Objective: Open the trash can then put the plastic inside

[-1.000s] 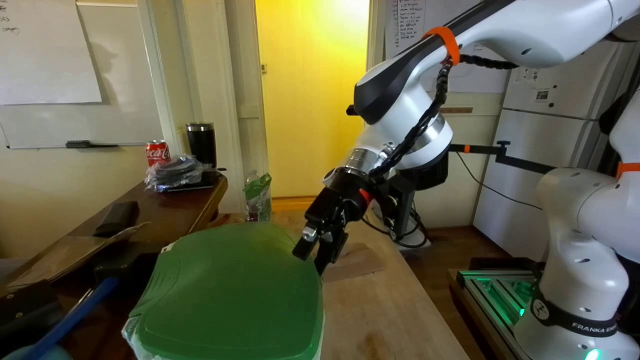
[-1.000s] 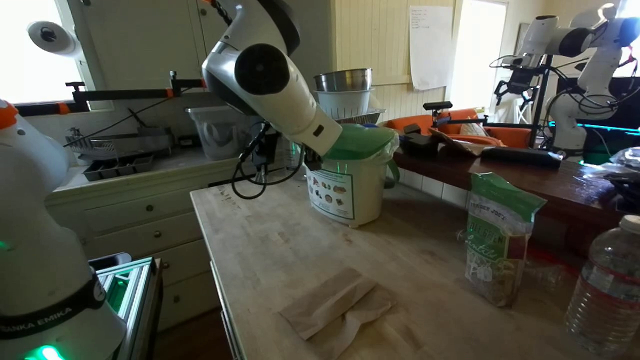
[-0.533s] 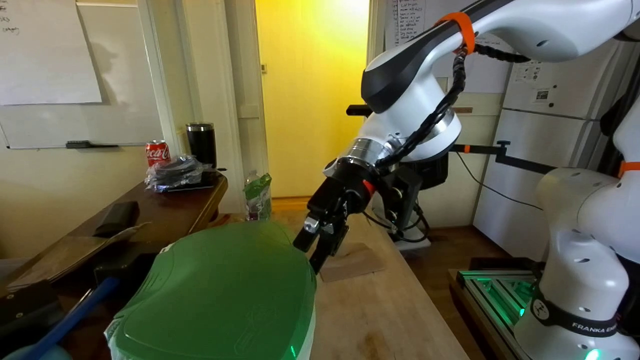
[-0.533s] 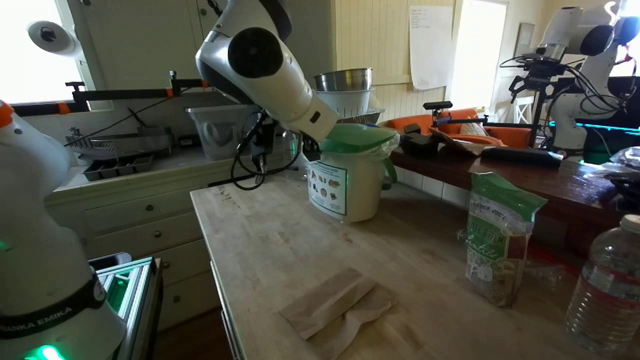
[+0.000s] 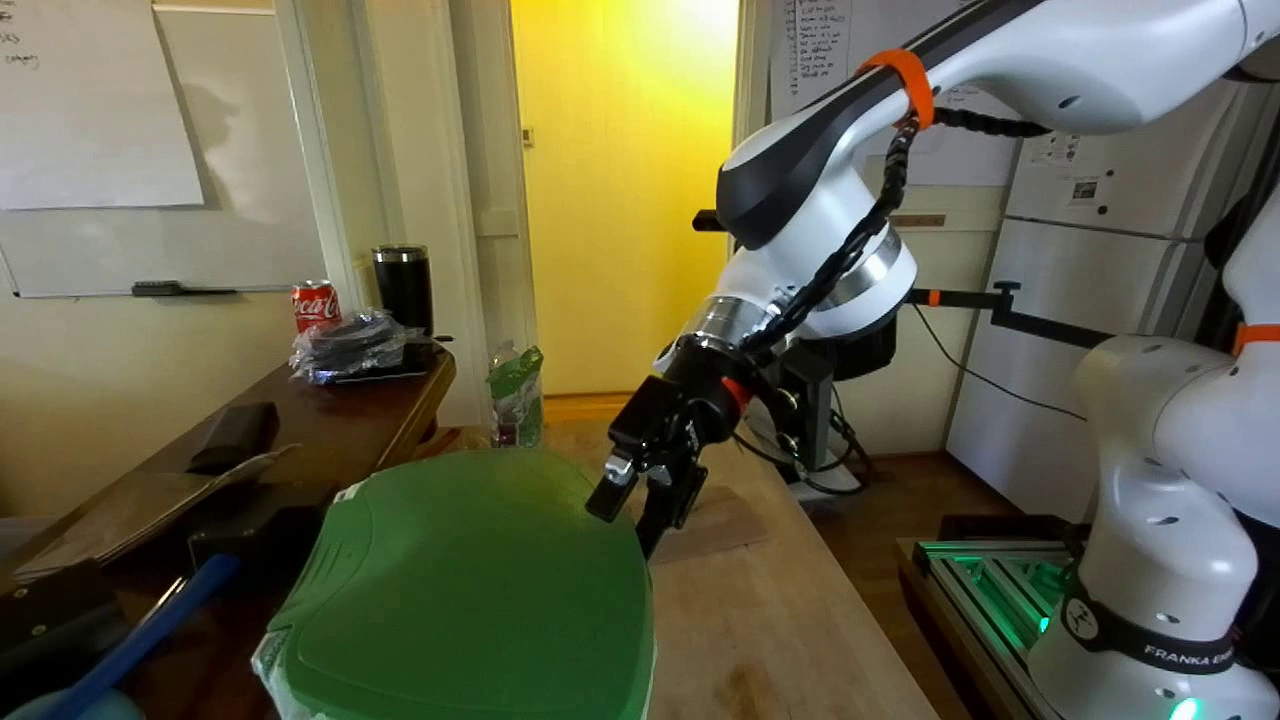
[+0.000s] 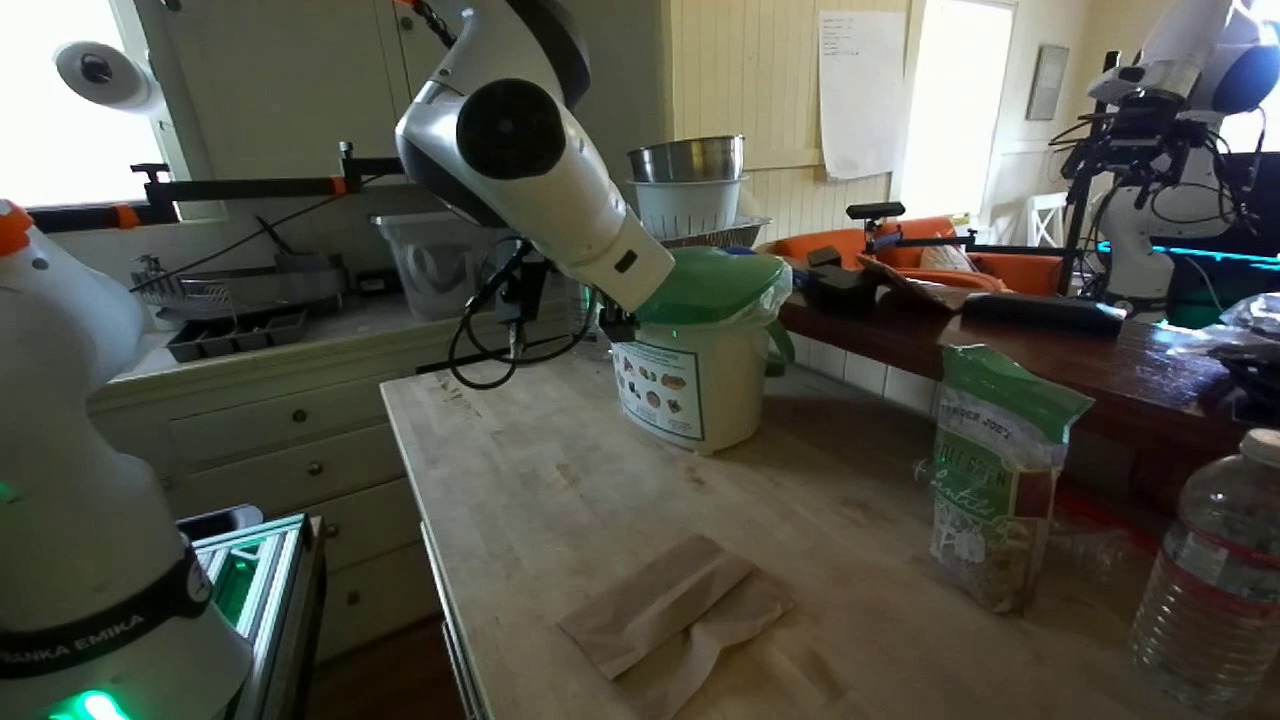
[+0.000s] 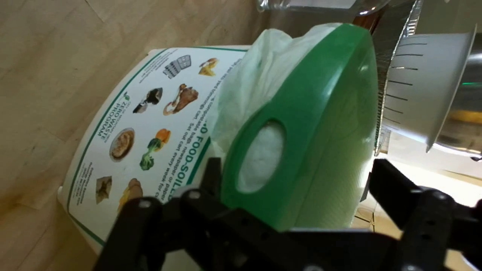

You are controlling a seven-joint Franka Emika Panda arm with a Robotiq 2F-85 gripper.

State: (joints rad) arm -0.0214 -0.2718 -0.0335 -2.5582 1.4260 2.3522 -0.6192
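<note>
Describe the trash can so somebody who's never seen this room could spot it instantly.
Start with the light wooden worktop in an exterior view. Near its far end, beside the dark wooden surface and where the near robot arm points down, stands the white trash can. Unlike the white slotted container behind it, it has a rounded green lid and a label with food pictures.

Kitchen/lab rm w/ drawers (image 6: 250,425), fridge (image 5: 1080,270), colander (image 6: 685,208), metal bowl (image 6: 686,162), 2nd robot arm (image 6: 1185,55).
</note>
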